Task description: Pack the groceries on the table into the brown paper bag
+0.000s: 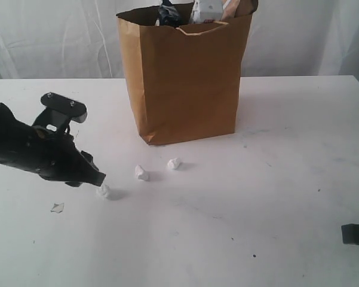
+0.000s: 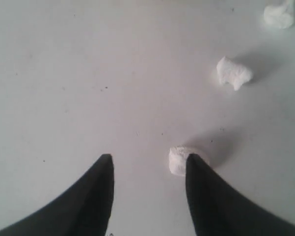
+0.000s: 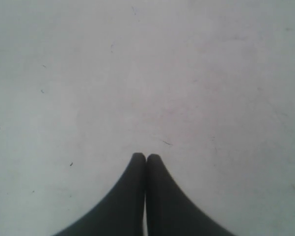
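Groceries point(image 1: 206, 11)? They show inside the brown paper bag point(image 1: 185, 84), upper centre; three white lumps point(image 1: 174, 162) lie on the table point(image 1: 275, 197) below it.

— Left gripper point(image 2: 147, 162) stands open, empty, nearest lump point(image 2: 178, 160) at one fingertip point(image 2: 194, 167). It looks soft and light: pinch its middle gently. Right gripper point(image 3: 146, 157) is closed, empty.

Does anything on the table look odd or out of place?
Yes. Three small white lumps lie loose on the table in front of the bag, unlike any packed grocery. One lump sits beside one tip of the left gripper, whose jaws are open. A pale scrap lies nearby.
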Motion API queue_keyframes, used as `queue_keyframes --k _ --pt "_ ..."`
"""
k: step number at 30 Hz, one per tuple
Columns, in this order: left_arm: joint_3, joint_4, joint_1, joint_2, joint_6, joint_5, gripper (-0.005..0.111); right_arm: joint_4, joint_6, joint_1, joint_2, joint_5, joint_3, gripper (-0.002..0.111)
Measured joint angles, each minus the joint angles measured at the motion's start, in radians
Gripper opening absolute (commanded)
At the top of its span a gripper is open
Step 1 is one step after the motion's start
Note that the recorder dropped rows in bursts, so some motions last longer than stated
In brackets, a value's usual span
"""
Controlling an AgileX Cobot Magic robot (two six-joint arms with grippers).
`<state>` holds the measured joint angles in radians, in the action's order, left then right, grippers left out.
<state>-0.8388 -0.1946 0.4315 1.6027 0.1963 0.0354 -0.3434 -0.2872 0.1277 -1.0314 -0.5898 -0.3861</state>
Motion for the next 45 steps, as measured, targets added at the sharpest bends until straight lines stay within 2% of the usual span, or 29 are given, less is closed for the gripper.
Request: queue_keyframes --k 13,23,36,38,40,45 --pt "0.000 -0.003 0.000 0.053 0.082 0.069 0.056 -0.002 0.000 0.000 0.000 -0.002 0.000 0.000" --pt "-0.090 -0.165 0.000 0.085 0.093 0.144 0.056 -0.002 0.000 0.000 0.000 -0.002 0.000 0.000" --pt "-0.112 -0.181 0.000 0.187 0.169 0.149 0.053 -0.002 0.000 0.000 0.000 -0.002 0.000 0.000" --pt "-0.112 -0.181 0.000 0.193 0.172 0.139 0.050 -0.002 0.000 0.000 0.000 -0.002 0.000 0.000" --pt "-0.112 -0.181 0.000 0.195 0.172 0.129 0.040 -0.002 0.000 0.000 0.000 -0.002 0.000 0.000" --pt "-0.112 -0.181 0.000 0.195 0.176 0.114 0.008 -0.002 0.000 0.000 0.000 -0.002 0.000 0.000"
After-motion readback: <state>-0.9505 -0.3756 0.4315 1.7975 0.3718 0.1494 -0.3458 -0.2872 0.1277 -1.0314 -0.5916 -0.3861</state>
